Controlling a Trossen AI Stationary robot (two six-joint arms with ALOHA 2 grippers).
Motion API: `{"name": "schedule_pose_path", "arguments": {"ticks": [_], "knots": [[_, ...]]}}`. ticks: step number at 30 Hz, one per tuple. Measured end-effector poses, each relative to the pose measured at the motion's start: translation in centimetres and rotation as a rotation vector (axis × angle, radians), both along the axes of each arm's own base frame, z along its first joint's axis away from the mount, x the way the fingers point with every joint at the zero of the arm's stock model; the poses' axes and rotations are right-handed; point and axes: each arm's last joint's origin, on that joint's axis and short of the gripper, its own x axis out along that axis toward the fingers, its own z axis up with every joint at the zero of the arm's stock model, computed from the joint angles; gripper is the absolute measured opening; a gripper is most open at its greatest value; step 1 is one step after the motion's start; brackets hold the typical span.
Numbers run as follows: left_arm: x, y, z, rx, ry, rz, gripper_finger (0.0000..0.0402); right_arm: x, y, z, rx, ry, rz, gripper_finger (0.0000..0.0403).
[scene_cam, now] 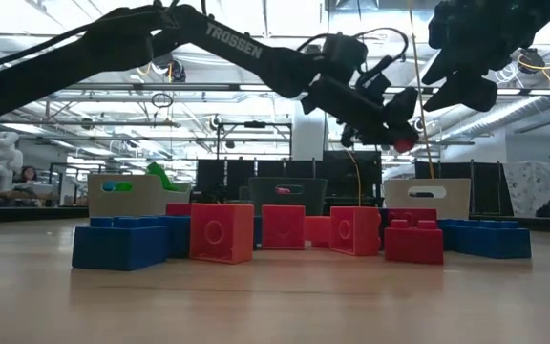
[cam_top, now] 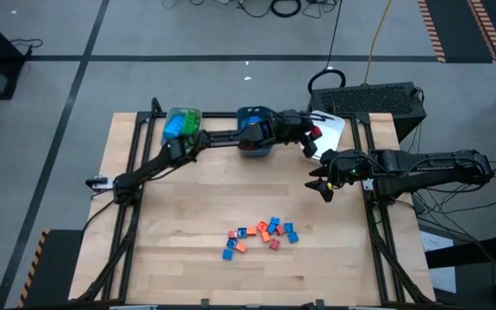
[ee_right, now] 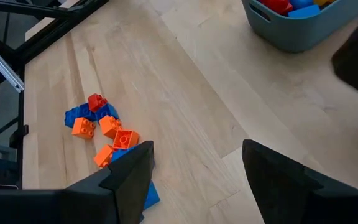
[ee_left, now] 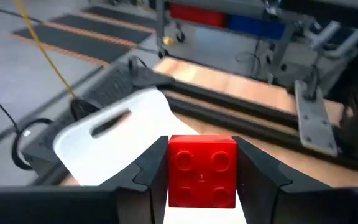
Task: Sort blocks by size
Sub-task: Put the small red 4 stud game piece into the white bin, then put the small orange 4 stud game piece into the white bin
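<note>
The left hand [ee_left: 201, 171] gripped a red block [ee_left: 201, 171] between its two fingers and held it in the air above the white tray [cam_top: 332, 129], which lay at the far right corner of the worktop [cam_top: 188, 207]. In the low view the red block showed as a small red spot at the hand's tip, well above the worktop.

The right hand [cam_top: 325, 183] hung over the right side of the worktop, just in front of the white tray, with its fingers [ee_right: 129, 177] spread wide and nothing between them.

The remaining blocks [cam_top: 261, 237], small ones in blue, orange and red, lay in a loose cluster toward the near edge, roughly midway between the left and right edges. Some touched one another.

A teal tray [cam_top: 255, 146] stood at the middle of the far edge, partly under the left arm, with red and blue blocks inside. A grey tray [cam_top: 183, 122] sat at the far edge further left, holding blue and green blocks.
</note>
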Motion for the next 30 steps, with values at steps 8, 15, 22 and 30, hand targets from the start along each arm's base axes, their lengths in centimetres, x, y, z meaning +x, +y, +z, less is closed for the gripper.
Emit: {"name": "schedule_pose_path", "arguments": {"ticks": [8, 15, 22, 30], "knots": [[0.0, 0.4, 0.4, 0.022, -0.033, 0.078, 0.0287, 0.0, 0.0, 0.0, 0.000, 0.000, 0.000, 0.0238], [0.2, -0.8, 1.0, 0.005, -0.051, -0.023, 0.0301, 0.0, 0.0, 0.0, -0.015, 0.001, 0.012, 0.0238], [-1.2, -0.5, 1.4, -0.083, 0.109, -0.052, 0.0302, 0.0, 0.0, 0.0, -0.014, 0.003, 0.012, 0.0238], [-8.5, -5.7, 9.7, 0.028, 0.500, -0.480, 0.0278, 0.0, 0.0, 0.0, -0.036, 0.006, 0.027, 0.0238]]}}
